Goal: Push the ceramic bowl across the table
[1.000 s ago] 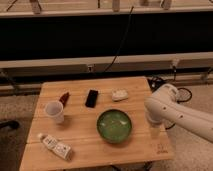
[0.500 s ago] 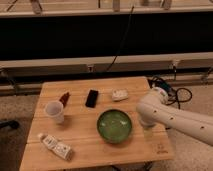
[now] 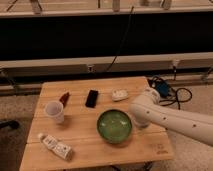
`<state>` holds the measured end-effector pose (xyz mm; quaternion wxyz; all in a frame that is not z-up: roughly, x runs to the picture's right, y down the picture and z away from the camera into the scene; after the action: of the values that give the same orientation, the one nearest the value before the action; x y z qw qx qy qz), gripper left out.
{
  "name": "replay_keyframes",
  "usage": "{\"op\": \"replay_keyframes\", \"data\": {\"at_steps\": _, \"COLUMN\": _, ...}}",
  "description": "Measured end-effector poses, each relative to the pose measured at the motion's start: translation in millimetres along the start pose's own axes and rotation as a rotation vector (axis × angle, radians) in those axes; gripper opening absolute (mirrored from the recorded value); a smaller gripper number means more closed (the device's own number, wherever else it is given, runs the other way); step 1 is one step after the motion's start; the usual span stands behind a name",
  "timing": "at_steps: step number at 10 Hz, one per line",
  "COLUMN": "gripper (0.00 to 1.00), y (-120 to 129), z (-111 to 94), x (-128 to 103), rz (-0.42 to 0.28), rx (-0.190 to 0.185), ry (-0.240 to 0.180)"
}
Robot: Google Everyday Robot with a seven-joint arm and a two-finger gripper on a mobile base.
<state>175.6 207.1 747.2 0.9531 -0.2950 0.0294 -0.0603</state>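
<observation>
Behind the surface (image 3: 55, 90), a dark wall panel (image 3: 75, 37) runs between pale rails (image 3: 60, 62). One black cable (image 3: 124, 37) hangs down it. Floor (image 3: 15, 107) grey, speckled; coiled cables (image 3: 175, 95) lie at right. My gripper (image 3: 139, 120) sits low over the surface's right side.

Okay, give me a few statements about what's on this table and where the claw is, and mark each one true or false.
1. The round glossy green ceramic bowl sits near the middle of the light wooden table. True.
2. The small white paper cup stands inside the bowl. False: it stands apart, toward the table's left edge in the view.
3. The robot's claw is close beside the bowl's right side in the view. True.
4. The flat black rectangular object lies on the floor. False: it lies on the table, beyond the bowl.
</observation>
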Motion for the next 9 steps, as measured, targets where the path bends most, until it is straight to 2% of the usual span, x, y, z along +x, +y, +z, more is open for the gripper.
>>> {"op": "replay_keyframes", "data": {"at_steps": 2, "gripper": 0.2, "y": -0.2, "z": 1.8, "x": -1.7, "rz": 0.008, "rx": -0.002, "ry": -0.004}}
{"op": "replay_keyframes", "data": {"at_steps": 4, "gripper": 0.02, "y": -8.7, "z": 6.0, "x": -21.8, "rz": -0.002, "rx": -0.013, "ry": -0.01}}
{"op": "replay_keyframes", "data": {"at_steps": 6, "gripper": 0.0, "y": -23.2, "z": 10.6, "x": -39.3, "rz": -0.026, "rx": -0.018, "ry": -0.007}}
{"op": "replay_keyframes", "data": {"at_steps": 7, "gripper": 0.0, "y": -31.2, "z": 18.1, "x": -41.6, "rz": -0.038, "rx": -0.021, "ry": -0.005}}
{"op": "replay_keyframes", "data": {"at_steps": 9, "gripper": 0.0, "y": -33.4, "z": 19.6, "x": -44.2, "rz": -0.057, "rx": -0.026, "ry": 0.001}}
